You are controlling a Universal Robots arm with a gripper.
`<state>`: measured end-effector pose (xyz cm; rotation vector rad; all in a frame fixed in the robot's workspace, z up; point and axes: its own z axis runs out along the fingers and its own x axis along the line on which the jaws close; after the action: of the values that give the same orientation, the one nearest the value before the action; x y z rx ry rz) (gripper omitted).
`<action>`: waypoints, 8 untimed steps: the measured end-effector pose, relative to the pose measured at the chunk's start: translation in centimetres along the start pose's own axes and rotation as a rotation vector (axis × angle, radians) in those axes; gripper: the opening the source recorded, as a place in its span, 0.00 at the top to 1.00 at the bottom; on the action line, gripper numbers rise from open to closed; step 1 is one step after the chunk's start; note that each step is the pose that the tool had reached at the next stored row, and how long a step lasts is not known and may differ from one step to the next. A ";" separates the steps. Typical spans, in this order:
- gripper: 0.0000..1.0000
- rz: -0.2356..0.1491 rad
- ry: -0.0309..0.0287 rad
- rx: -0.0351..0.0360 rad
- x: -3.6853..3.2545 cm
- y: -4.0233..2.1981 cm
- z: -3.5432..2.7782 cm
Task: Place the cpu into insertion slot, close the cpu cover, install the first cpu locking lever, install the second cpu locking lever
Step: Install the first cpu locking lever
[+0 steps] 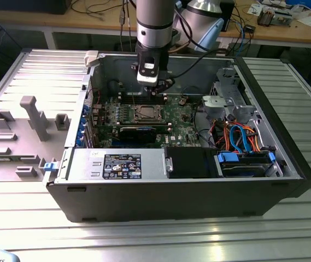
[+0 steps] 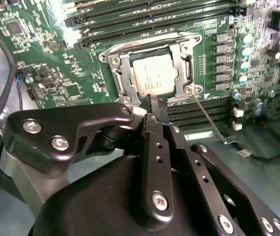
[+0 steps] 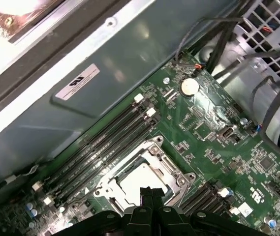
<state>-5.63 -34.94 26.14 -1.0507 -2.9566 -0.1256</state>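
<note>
No print is clear enough to read. In the exterior view a black label with white print and small marks lies on the silver power supply housing. A small white sticker sits just beside the label. In the first wrist view a grey sticker with dark marks sits on the case wall. In the second wrist view the cpu carries faint lines of print on its face.

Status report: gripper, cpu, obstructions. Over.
Black gripper shut, empty. Small pale silver-tan square cpu seated in silvery-rimmed insertion slot, thin silvery cpu cover frame down over it. Nothing in the way.
</note>
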 end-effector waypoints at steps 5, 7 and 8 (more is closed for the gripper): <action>0.89 -0.104 0.0078 0.0031 0.00 -0.02 0.19; 0.89 -0.154 0.0115 0.0046 -0.01 -0.02 0.26; 0.89 -0.171 0.0128 0.0050 -0.01 -0.02 0.28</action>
<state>-5.64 -34.95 25.86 -0.7917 -3.0292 -0.1243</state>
